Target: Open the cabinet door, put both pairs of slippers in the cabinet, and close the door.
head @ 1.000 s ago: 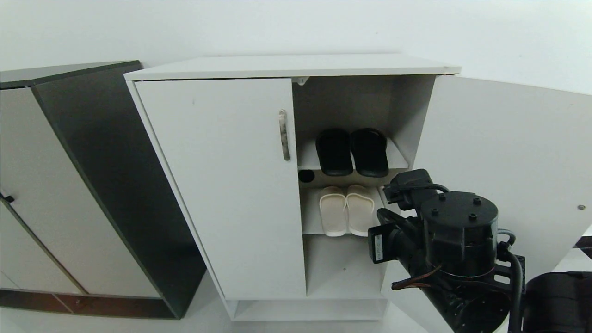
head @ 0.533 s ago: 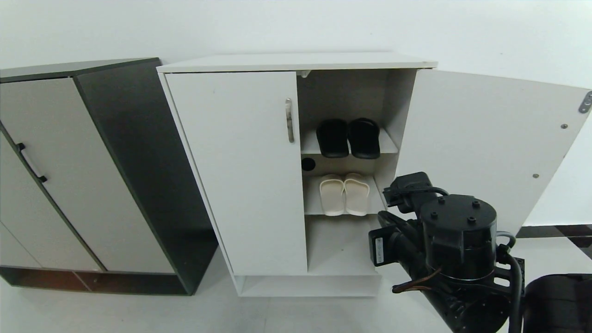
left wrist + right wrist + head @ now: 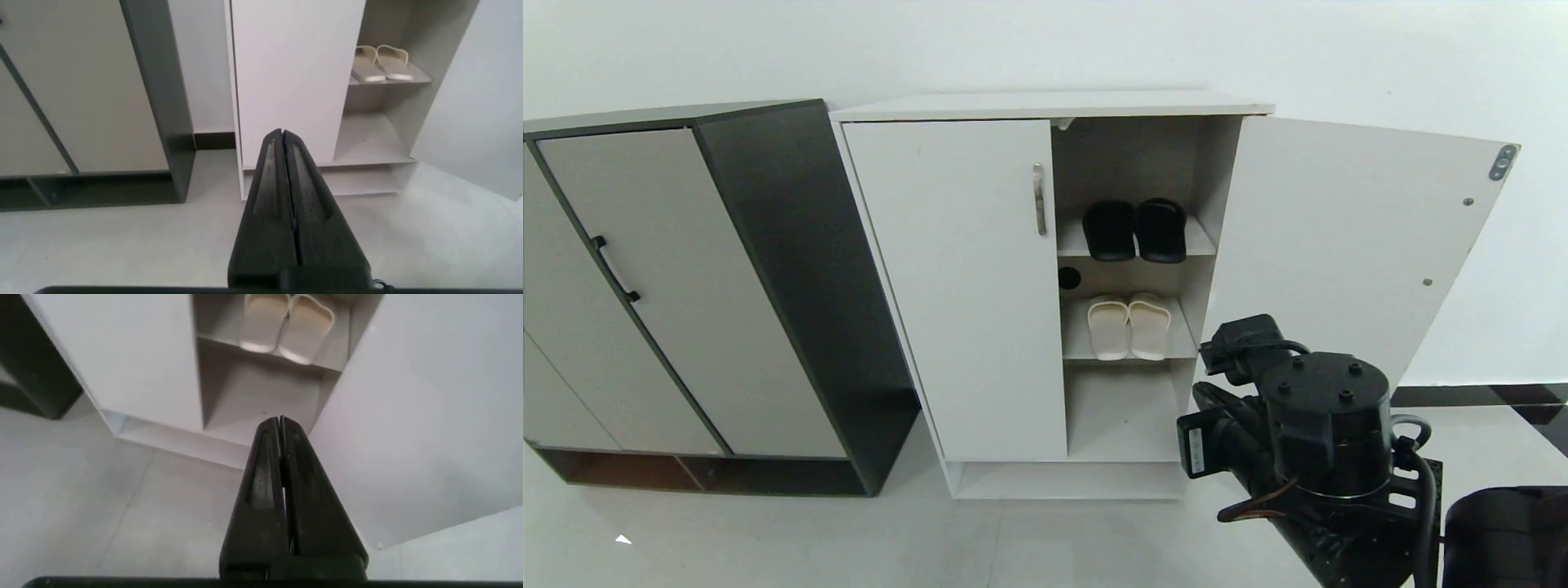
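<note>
The white cabinet (image 3: 964,286) stands with its right door (image 3: 1339,237) swung wide open and its left door shut. Black slippers (image 3: 1135,230) sit side by side on the upper shelf. White slippers (image 3: 1128,327) lie on the shelf below, also seen in the wrist views as white slippers (image 3: 382,63) and white slippers (image 3: 288,314). My right arm (image 3: 1307,425) hangs low in front of the open door, back from the shelves. The right gripper (image 3: 283,429) is shut and holds nothing. The left gripper (image 3: 282,140) is shut too, pointing at the cabinet's closed door from a distance.
A grey and dark cabinet (image 3: 686,286) with a black handle (image 3: 614,269) stands close on the left of the white one. The open door juts out toward me on the right. Bare pale floor (image 3: 849,539) lies in front of both cabinets.
The whole head view has pulled back and shifted, so both cabinets look smaller and farther. The slippers have not moved on their shelves. The right arm keeps its pose.
</note>
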Robot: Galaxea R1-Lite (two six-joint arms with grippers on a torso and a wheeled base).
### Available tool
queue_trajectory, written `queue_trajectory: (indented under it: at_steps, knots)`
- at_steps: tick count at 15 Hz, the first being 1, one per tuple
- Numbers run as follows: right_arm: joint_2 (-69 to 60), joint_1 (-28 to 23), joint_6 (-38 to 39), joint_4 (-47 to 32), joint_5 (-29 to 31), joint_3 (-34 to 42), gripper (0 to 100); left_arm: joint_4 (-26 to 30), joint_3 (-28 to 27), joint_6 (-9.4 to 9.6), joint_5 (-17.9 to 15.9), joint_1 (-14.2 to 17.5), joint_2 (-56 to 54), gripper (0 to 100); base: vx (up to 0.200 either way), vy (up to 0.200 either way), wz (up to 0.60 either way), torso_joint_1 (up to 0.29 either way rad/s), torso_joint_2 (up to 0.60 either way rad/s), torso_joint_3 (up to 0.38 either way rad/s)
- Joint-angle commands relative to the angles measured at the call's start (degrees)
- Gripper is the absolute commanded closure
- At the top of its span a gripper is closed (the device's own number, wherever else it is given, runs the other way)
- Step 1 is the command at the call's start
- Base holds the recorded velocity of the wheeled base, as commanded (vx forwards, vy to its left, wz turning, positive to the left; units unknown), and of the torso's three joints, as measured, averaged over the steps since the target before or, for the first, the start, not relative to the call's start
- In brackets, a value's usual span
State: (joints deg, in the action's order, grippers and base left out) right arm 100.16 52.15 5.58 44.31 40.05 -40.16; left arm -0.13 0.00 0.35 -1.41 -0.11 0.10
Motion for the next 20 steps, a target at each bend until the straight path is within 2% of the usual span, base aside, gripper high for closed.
queue_trajectory:
  at_steps: [1, 12, 16, 20]
  knots:
    - [0.5, -0.3, 0.0, 0.1, -0.3, -0.1, 100, 0.0, 0.0, 0.00, 0.0, 0.0, 0.0, 100, 0.000, 0.000, 0.00, 0.000, 0.00, 0.000]
    - [1.1, -0.3, -0.4, 0.0, 0.2, -0.2, 100, 0.0, 0.0, 0.00, 0.0, 0.0, 0.0, 100, 0.000, 0.000, 0.00, 0.000, 0.00, 0.000]
    - [1.1, -0.3, -0.4, 0.0, 0.2, -0.2, 100, 0.0, 0.0, 0.00, 0.0, 0.0, 0.0, 100, 0.000, 0.000, 0.00, 0.017, -0.22, -0.309]
    - [0.9, -0.3, -0.3, 0.0, 0.2, -0.2, 100, 0.0, 0.0, 0.00, 0.0, 0.0, 0.0, 100, 0.000, 0.000, 0.00, 0.072, -0.54, -0.359]
